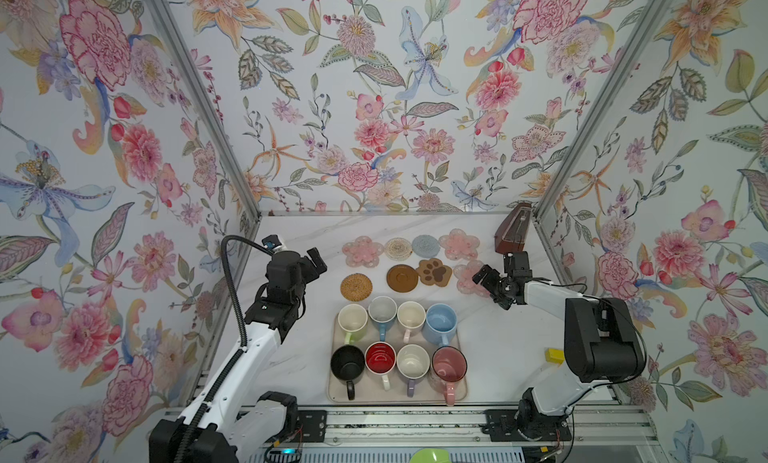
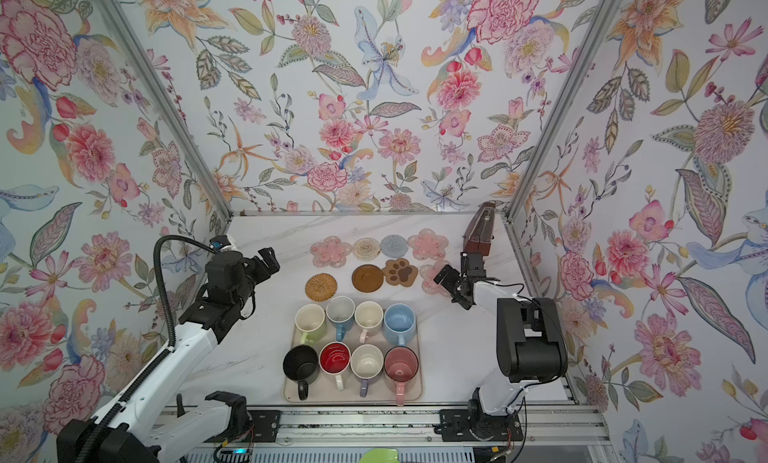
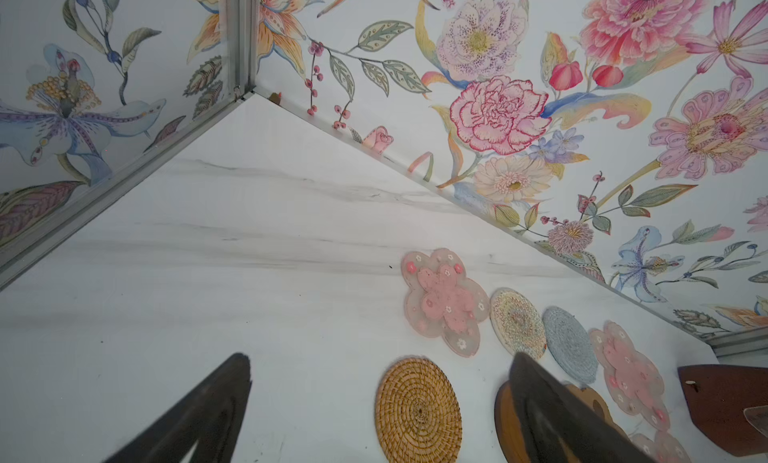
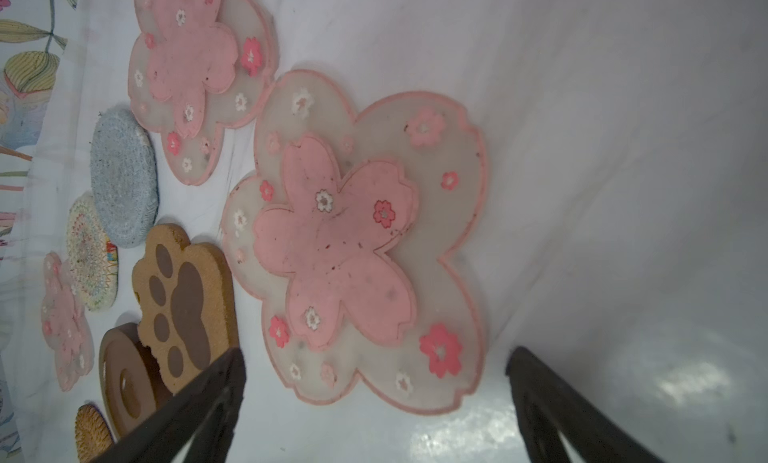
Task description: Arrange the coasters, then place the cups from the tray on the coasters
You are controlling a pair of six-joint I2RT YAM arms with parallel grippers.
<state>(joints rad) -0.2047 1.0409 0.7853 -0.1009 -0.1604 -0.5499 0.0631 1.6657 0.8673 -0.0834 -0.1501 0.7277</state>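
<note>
While both arms hang over the white table (image 1: 303,357), we see the left gripper (image 1: 316,262) with its two black fingers spread wide and nothing between them. The round tan woven rattan coaster (image 3: 417,411) lies just in front of it. The right gripper (image 4: 376,353) is spread wide too and holds nothing. A see-through pink flower-shaped coaster (image 4: 353,240) lies flat just ahead of its fingers, and we cannot tell if they touch it. Past that flower, farther from the right gripper, the brown paw-shaped coaster (image 4: 183,299) touches the round brown disc coaster (image 1: 402,278). The eight handled mugs (image 1: 440,324) stand upright in the big beige tray with round corners (image 1: 368,394). It sits between the two arms, behind both grippers and nearer the arm bases.
</note>
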